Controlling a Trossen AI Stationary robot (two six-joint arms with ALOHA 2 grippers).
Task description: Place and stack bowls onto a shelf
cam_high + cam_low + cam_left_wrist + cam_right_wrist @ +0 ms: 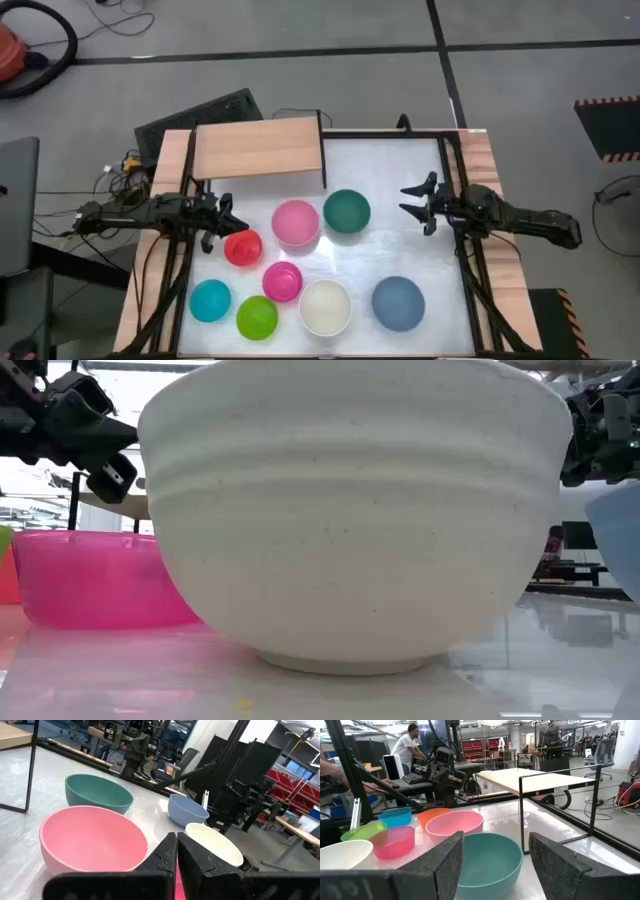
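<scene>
Eight bowls rest on their bases on the white tabletop (400, 160): pink (295, 222), dark green (347, 211), red (242, 247), magenta (282, 281), cyan (210, 300), lime (257, 317), cream-white (325, 306) and blue-grey (398, 302). The light-wood shelf (260, 148) stands on thin black legs at the far left, with nothing on it. My left gripper (228, 215) hovers shut just beyond the red bowl, left of the pink one (92, 837). My right gripper (412, 201) is open, right of the dark green bowl (490, 862), which it faces.
The low view is mostly filled by the cream-white bowl (350, 510), with the magenta bowl (100, 575) to its left. Black frame rails run along both table sides (465, 260). Bare tabletop lies between the shelf and the right gripper. A person (410, 745) is in the room beyond the table.
</scene>
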